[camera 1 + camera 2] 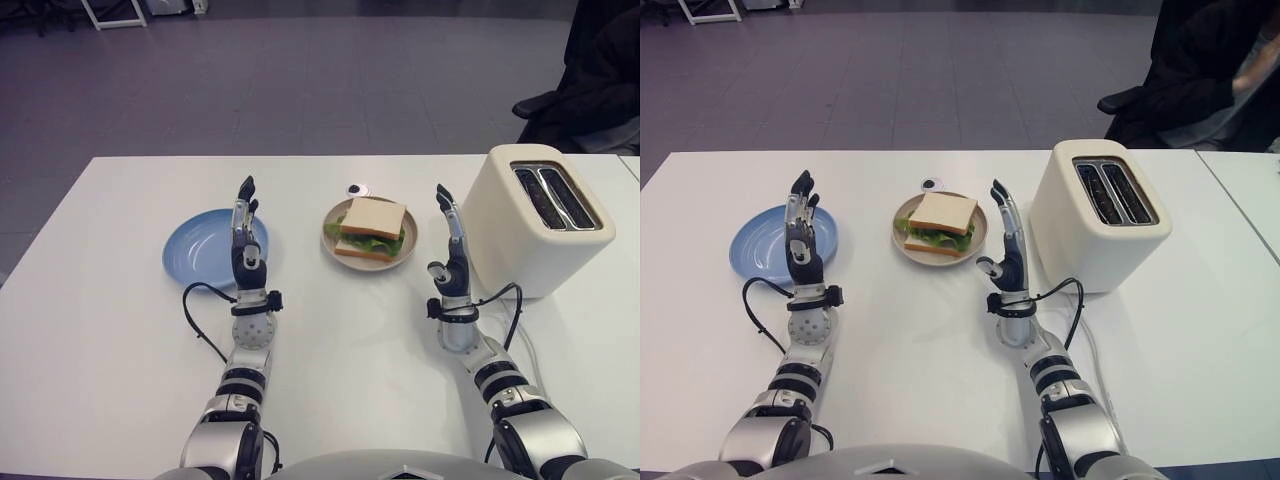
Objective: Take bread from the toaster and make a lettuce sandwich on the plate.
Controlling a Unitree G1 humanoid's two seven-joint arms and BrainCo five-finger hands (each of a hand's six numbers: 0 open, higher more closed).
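**Both hands free, sandwich [372, 230] already stacked**

Left hand [247, 255] is nearest the camera on that side, fingers straight up and holding nothing, in front of the empty blue plate's [190, 255] right rim. Moving right, the sandwich sits on the tan plate [331, 249], with lettuce poking out between two slices and its long side running roughly left-right. Right hand [452, 255] is flat-open and empty too, standing between that plate and the toaster [535, 240], whose slots [555, 197] look empty.

The sandwich lies forward and inward of both hands, with the right one closer. Left eye view shows bare surface between right hand and plate; right eye view puts the fingertips just beside the rim. Looks finished to me.
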